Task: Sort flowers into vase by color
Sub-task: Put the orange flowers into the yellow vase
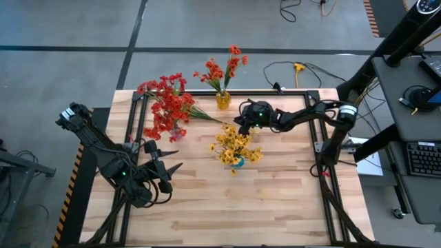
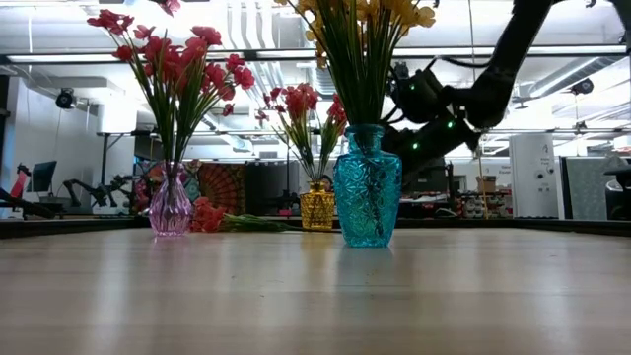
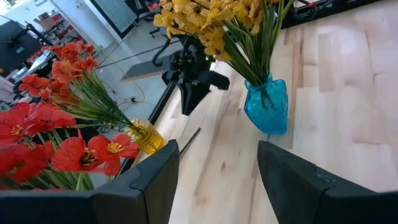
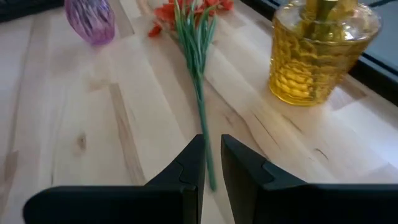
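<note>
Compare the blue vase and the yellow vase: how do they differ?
The blue vase is teal glass, taller in the low view, and holds yellow flowers; the yellow vase is amber glass, squatter, and holds orange-red flowers. In the high view the blue vase stands near the table's middle, the yellow vase near the far edge. Both are upright, patterned glass, and filled with stems.

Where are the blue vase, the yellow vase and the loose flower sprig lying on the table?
blue vase [image 2: 367, 192]: low view, middle of its body.
yellow vase [image 4: 314, 53]: right wrist view, its ribbed belly.
loose flower sprig [image 4: 200, 106]: right wrist view, its green stem.
</note>
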